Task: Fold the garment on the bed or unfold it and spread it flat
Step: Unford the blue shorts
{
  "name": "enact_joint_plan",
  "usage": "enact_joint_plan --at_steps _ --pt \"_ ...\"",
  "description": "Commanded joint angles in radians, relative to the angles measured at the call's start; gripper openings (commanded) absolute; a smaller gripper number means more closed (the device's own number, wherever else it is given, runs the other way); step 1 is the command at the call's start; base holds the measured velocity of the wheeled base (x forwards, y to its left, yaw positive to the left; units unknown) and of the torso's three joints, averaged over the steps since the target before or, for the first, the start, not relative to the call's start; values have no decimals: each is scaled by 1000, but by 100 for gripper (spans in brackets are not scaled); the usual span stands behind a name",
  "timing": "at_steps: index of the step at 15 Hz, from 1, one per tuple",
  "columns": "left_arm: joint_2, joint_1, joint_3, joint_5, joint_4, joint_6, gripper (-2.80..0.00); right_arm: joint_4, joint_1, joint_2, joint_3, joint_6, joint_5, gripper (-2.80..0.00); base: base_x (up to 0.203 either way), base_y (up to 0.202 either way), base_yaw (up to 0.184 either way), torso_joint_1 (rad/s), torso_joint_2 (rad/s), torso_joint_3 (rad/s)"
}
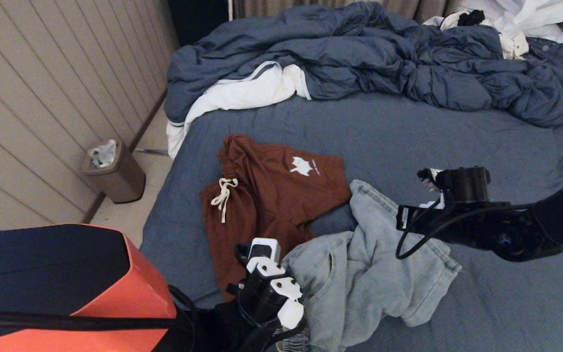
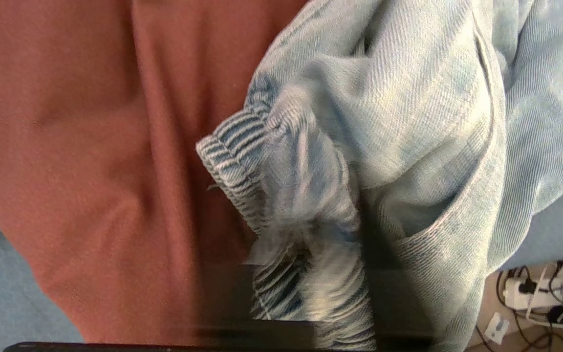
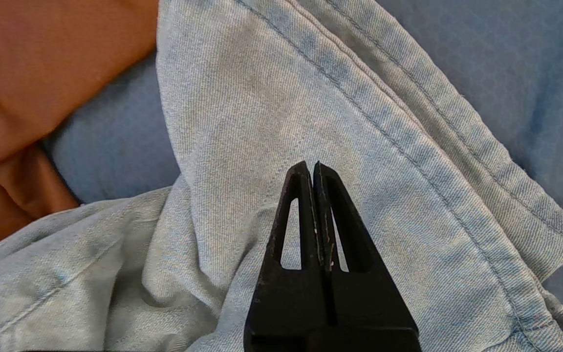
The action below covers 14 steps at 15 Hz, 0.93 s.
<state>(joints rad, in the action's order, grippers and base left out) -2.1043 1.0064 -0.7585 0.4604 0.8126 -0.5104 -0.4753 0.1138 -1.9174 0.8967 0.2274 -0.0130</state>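
Nearest the head camera, the left gripper [image 1: 281, 293] is sitting low at the front edge of the bed [image 1: 457, 142], over the elastic waistband of the light denim shorts [image 1: 359, 274]; whether its fingers are gripping that bunched band cannot be told. Just beyond, the right gripper [image 3: 313, 168] is hovering above a denim leg hem, fingers pressed together and holding nothing. Rust-brown shorts [image 1: 267, 195] with a white drawstring are lying partly under the denim. Farther back, the blue duvet [image 1: 359, 54] is lying heaped. A bin [image 1: 113, 171] is standing on the floor beside the bed.
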Motion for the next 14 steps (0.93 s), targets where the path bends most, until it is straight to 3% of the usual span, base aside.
enact_joint_plan --at_steps 1,7,10,13,14 --pt "-2 7 3 -2 2 -3 -280 -2 0 -6 5 1 -1 -280 0 0 0 0 0 0" --pt "36 11 11 6 6 -5 -280 -4 -14 -28 33 5 -2 -280 0 0 0 0 0 0" --pt "81 7 24 6 5 -7 -280 11 -55 -158 206 3 -8 -280 0 0 0 0 0 0" --pt "67 6 28 6 11 -7 -280 54 -40 -232 336 -15 -27 -280 0 0 0 0 0 0" --pt "67 6 27 6 11 -7 -280 59 -33 -243 355 -44 -28 0 0 0 0 0 0 0"
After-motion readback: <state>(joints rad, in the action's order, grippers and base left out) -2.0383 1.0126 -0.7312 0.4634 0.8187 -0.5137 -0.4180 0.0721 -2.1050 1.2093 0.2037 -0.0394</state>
